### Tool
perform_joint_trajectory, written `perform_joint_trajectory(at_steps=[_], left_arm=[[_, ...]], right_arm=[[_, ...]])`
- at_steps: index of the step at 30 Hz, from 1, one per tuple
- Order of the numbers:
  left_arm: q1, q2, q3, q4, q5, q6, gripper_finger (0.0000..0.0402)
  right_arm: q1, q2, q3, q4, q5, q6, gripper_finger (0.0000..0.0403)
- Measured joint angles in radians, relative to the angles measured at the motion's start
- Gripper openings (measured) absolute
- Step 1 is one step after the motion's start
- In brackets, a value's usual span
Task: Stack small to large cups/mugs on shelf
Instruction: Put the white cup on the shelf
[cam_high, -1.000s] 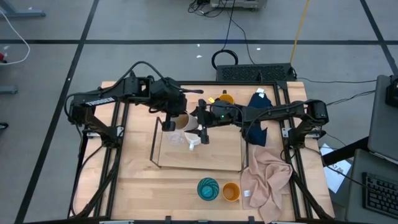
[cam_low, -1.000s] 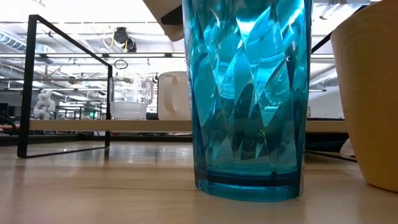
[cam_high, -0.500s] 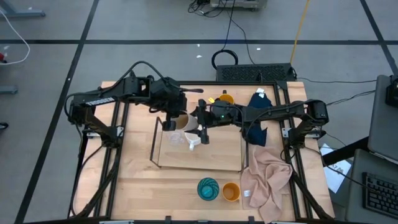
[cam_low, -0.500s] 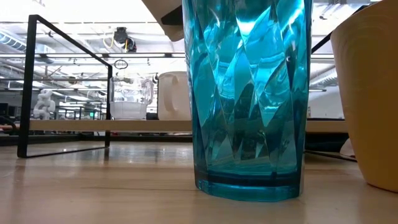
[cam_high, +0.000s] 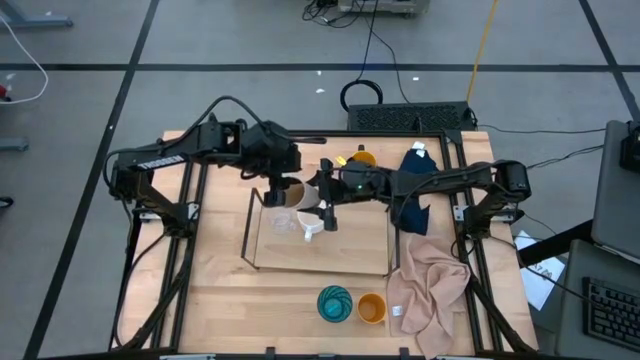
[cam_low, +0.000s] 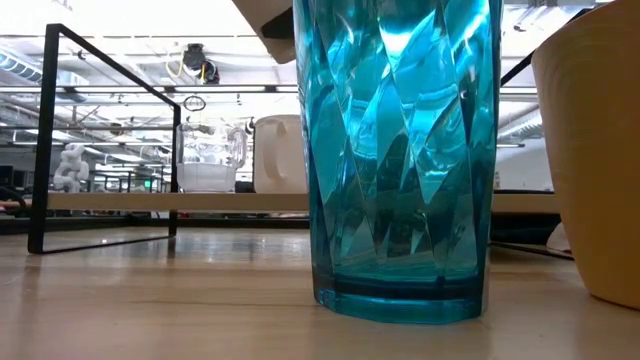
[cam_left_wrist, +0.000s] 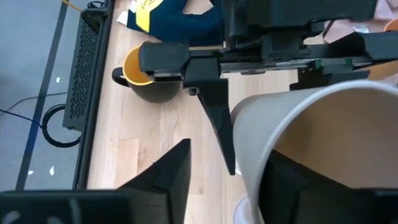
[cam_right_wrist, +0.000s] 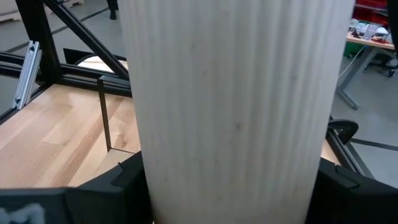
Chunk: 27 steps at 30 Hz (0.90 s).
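Left arm: dark, reaches in from the left side toward the back middle of the table, wrist bent down.
Left gripper (cam_high: 277, 192): points down, its two dark fingers (cam_left_wrist: 171, 171) parted, one on each side of a rim, not squeezing it.
Right arm: dark, stretched in from the right side, almost level.
Right gripper (cam_high: 326, 208): fingers wide around a ribbed wall.

text: "TROSSEN" on the left arm | labels: none | numbers: none
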Motion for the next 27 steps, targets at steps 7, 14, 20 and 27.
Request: perform_joint_trajectory(at_steps=[7,14,20,27], left_arm=[[0.032,-0.016,0.002,0.012,0.007,0.007,0.0193],[0.044,-0.059,0.002,0.003,0.025,-0.003,0.0213],[0.039,-0.087,0.003,-0.019,0.023,-0.025,0.0214],[0.039,-0.186,0.004,-0.056,-0.024,-0.082,0.0214]], right_arm=[[-0.001,-0.018,0.0,-0.012,0.008,0.001,0.0264],[-0.011,-0.021,0.001,-0.025,0.005,0.004,0.0264],[-0.023,-0.02,-0.002,-0.046,0.0,0.005,0.0264],[-0.032,-0.02,-0.01,-0.066,0.114,-0.003,0.0264]])
